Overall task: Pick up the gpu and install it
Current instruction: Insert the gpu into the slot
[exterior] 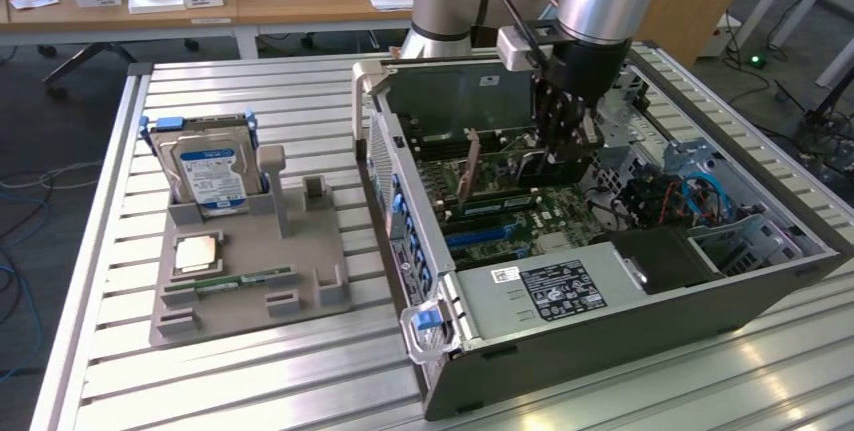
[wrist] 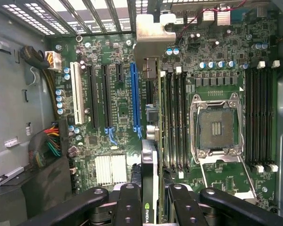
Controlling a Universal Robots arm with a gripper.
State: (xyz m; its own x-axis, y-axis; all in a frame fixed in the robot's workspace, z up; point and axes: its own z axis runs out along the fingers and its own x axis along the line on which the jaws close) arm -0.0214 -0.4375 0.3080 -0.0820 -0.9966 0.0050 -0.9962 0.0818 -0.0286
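Holder: grey plastic parts holder (exterior: 254,281), at the exterior view's left.
Case: open grey metal computer case (exterior: 601,331), green motherboard (wrist: 120,122) exposed.
Card: thin black-faced gpu card (wrist: 149,165), edge-on over the motherboard, beside the long blue slot (wrist: 134,94).
Fingers: black gripper (wrist: 152,205) pinching the card's two faces.
Handling: likely light, stiff, fragile; grip the bare edges.

On your slatted aluminium table (exterior: 267,381), a tower case (exterior: 601,341) lies open on its side, power supply (exterior: 561,286) facing up. At the exterior view's left, a grey holder (exterior: 247,301) carries an upright hard drive (exterior: 211,166), a processor chip (exterior: 196,251) and a green memory stick (exterior: 244,280).
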